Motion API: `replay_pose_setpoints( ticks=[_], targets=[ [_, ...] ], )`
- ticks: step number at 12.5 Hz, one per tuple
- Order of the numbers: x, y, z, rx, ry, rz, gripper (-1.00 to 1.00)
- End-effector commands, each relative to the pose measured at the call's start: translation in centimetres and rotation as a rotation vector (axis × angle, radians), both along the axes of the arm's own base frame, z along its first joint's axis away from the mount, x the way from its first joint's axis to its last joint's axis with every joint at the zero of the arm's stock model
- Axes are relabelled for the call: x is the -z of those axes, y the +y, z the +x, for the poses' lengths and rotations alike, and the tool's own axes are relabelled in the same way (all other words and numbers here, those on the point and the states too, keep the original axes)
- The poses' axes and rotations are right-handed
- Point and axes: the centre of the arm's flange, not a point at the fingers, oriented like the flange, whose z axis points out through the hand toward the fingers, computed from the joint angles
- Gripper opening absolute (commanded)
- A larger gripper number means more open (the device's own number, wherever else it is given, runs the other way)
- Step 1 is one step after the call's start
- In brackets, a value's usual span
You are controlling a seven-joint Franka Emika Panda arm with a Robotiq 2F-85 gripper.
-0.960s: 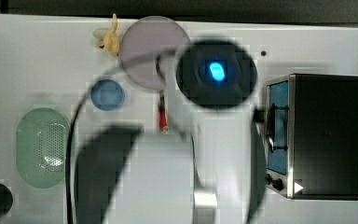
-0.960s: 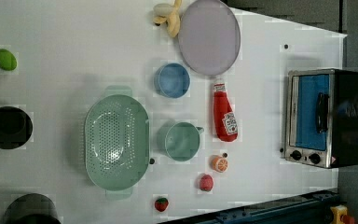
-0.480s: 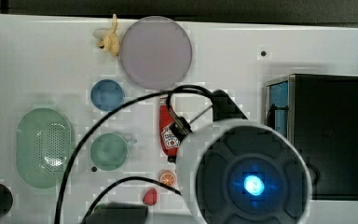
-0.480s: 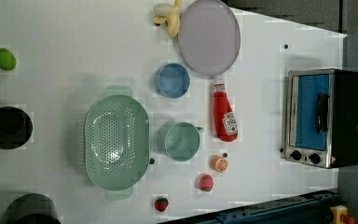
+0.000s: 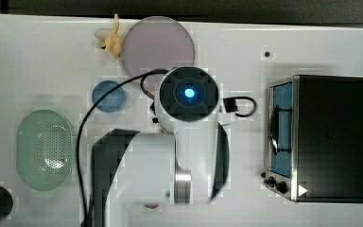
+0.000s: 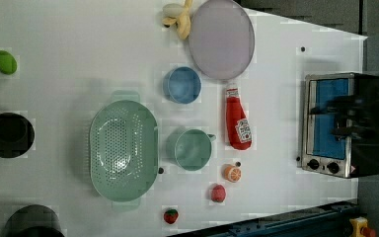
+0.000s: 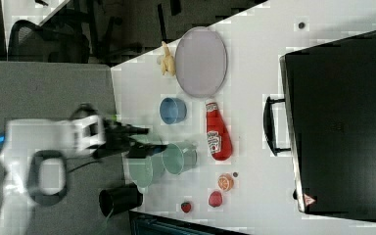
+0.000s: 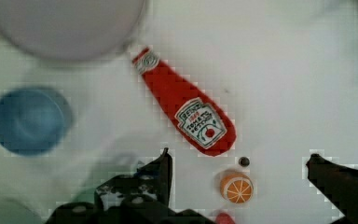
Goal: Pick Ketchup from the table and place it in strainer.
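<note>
Red plastic catches my eye first: the Ketchup point(image 6: 238, 120) lies flat on the white tabletop point(image 6: 79, 54), cap toward the lilac plate point(image 6: 221, 38) at the left view's top edge, its label facing up. I see nothing touching it. It rests roughly mid-table, between the toaster oven point(image 6: 338, 123) on the left view's right and the green cup point(image 6: 192, 149), which stands just beside it on the other side. A blue bowl point(image 6: 182, 85) sits near the bottle's cap end, and an orange slice point(image 6: 232, 173) lies just past its wide base.

My strainer point(image 6: 123, 149) sits on the far side of the cup from the bottle, closer to the left view's left, and I can see its perforated bottom with nothing on it. A strawberry point(image 6: 170, 216) and another small red fruit point(image 6: 218, 193) lie toward the left view's bottom edge, and a banana bunch point(image 6: 178, 16) sits next to the plate.

From my wrist camera the gripper point(image 8: 240, 170) hangs above the table with its two dark fingers point(image 8: 161, 170) spread wide apart, nothing between them; the Ketchup point(image 8: 186, 109) lies diagonally beyond the fingertips, apart from both.
</note>
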Motion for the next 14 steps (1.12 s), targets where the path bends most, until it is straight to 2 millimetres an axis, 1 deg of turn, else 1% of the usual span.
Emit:
replay_pose_setpoints(
  ticks=[1, 4, 7, 12, 14],
  targets=[
    [5.1, 0.2, -0.2, -0.261, 0.007, 0.036, 1.00],
    [10.7, 0.4, -0.2, -0.471, 0.009, 0.075, 1.00],
    [15.3, 0.4, -0.2, -0.626, -0.003, 0.104, 1.00],
    [21.6, 0.5, -0.3, -0.733, 0.001, 0.094, 1.00],
    [23.8, 0.7, -0.6, -0.738, 0.015, 0.104, 1.00]
  ],
)
